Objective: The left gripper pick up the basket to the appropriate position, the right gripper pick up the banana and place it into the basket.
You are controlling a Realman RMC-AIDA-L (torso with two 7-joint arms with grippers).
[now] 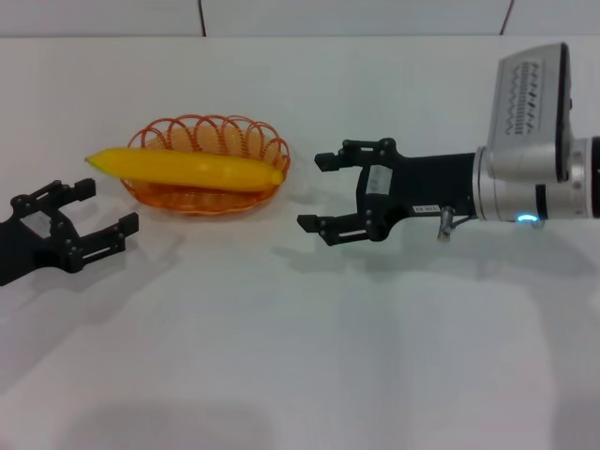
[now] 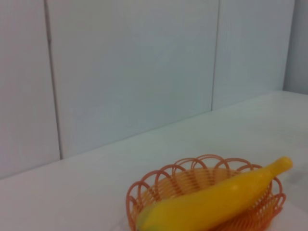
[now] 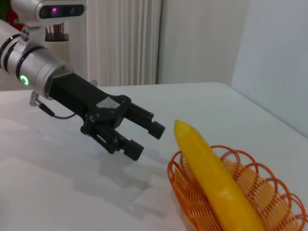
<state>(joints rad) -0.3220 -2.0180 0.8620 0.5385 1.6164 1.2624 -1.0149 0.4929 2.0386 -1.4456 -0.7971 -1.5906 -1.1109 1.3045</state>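
The yellow banana lies lengthwise across the orange wire basket, both ends sticking out over the rim. The basket rests on the white table. My left gripper sits just left of the basket, open and empty. My right gripper hovers a short way right of the basket, open, with nothing between its fingers. The left wrist view shows the banana in the basket from close by. In the right wrist view the silver-wristed left gripper stands open beside the banana and the basket.
The white table stretches wide in front of the basket. A pale panelled wall runs along the table's back edge.
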